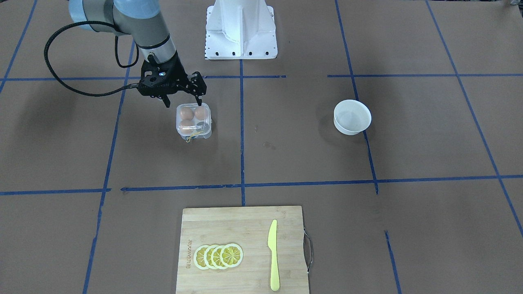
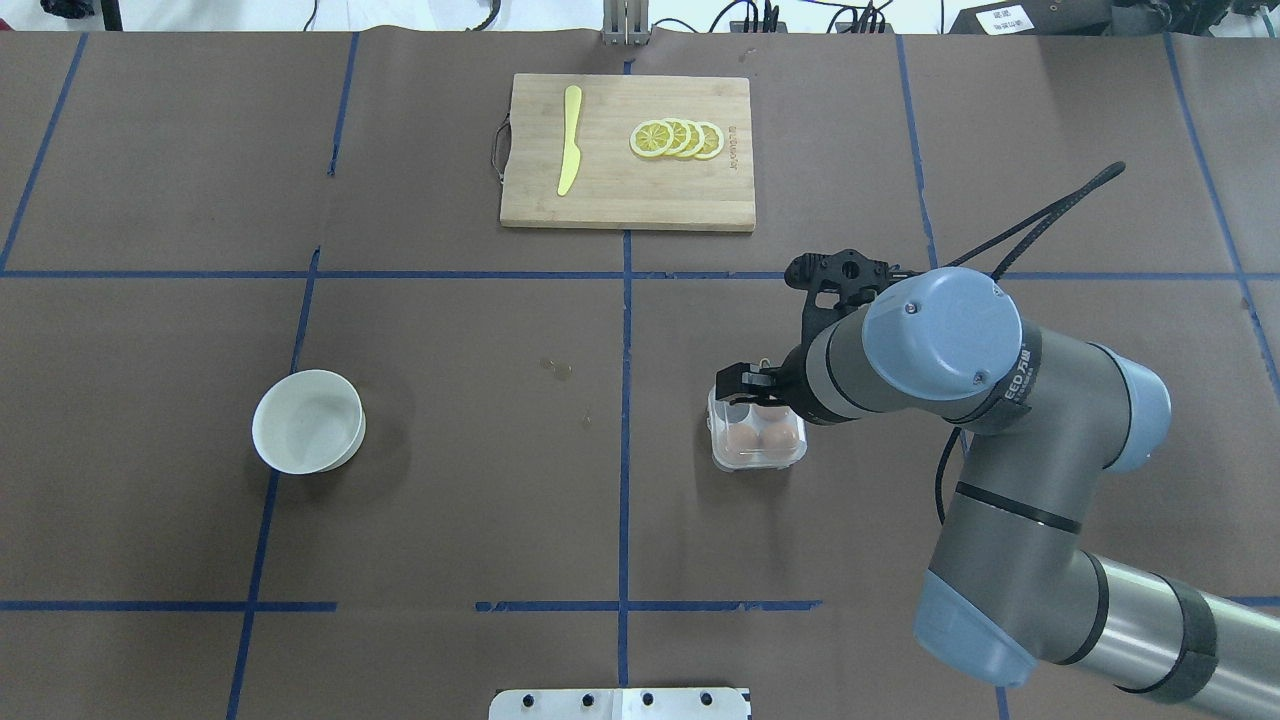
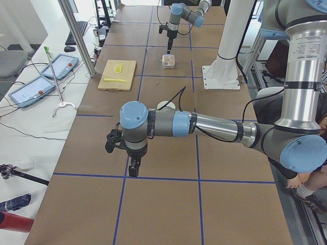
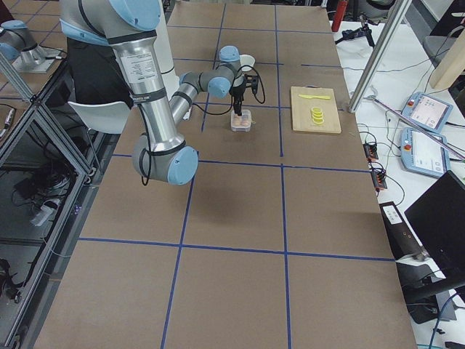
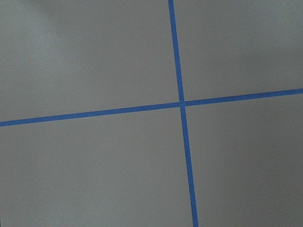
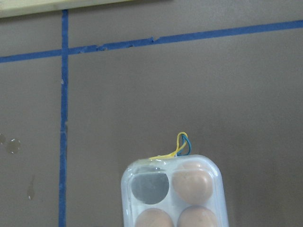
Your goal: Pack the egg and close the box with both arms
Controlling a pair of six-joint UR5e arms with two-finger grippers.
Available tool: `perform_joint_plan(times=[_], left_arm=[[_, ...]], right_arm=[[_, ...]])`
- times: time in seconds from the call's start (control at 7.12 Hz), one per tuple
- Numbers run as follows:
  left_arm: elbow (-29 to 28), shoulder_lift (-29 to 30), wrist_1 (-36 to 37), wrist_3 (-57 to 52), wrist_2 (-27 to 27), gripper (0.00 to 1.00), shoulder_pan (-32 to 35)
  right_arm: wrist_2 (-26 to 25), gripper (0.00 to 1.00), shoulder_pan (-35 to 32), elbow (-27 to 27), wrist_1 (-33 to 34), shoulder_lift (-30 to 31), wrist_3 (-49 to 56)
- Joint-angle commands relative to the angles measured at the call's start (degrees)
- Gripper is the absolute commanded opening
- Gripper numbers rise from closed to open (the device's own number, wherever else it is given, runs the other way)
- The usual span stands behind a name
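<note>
The box (image 1: 194, 121) is a small clear-plastic carton on the brown table. It also shows in the overhead view (image 2: 757, 440) and the right wrist view (image 6: 173, 194). It holds three alike brown eggs (image 1: 186, 112); one cell (image 6: 150, 187) is empty. No raised lid flap shows, and a yellow band (image 6: 177, 147) sticks out at one edge. My right gripper (image 1: 183, 102) hangs just above the box's robot-side edge, fingers spread and empty. My left gripper (image 3: 127, 153) hovers high over bare table far from the box; I cannot tell its state.
A white bowl (image 1: 352, 117) stands on the robot's left half. A wooden cutting board (image 1: 243, 269) with lemon slices (image 1: 218, 256) and a yellow knife (image 1: 273, 255) lies at the operators' edge. The white pedestal (image 1: 241, 28) stands at the robot's edge.
</note>
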State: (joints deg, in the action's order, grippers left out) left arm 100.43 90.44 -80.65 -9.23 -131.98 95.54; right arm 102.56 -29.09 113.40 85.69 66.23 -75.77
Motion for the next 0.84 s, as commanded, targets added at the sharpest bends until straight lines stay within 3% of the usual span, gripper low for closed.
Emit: perform_joint_plan(times=[0.0,0.28,0.42,0.7], left_arm=[[0.0,0.0,0.0,0.0,0.0,1.0,0.0],[0.1,-0.1,0.0,0.0,0.1,1.0,0.0],[0.1,-0.1,0.0,0.0,0.1,1.0,0.0],[0.2,-0.1,0.0,0.0,0.1,1.0,-0.1]], right_arm=[[4.4,1.0,-5.2,2.7,6.2,-1.0,3.1],[10.7,1.0,-13.1,4.3,11.2,0.3,15.2],[11.4,1.0,-16.5,4.3,13.3,1.6,21.8],[18.3,1.0,-27.8,4.3,17.0,6.9,40.4]])
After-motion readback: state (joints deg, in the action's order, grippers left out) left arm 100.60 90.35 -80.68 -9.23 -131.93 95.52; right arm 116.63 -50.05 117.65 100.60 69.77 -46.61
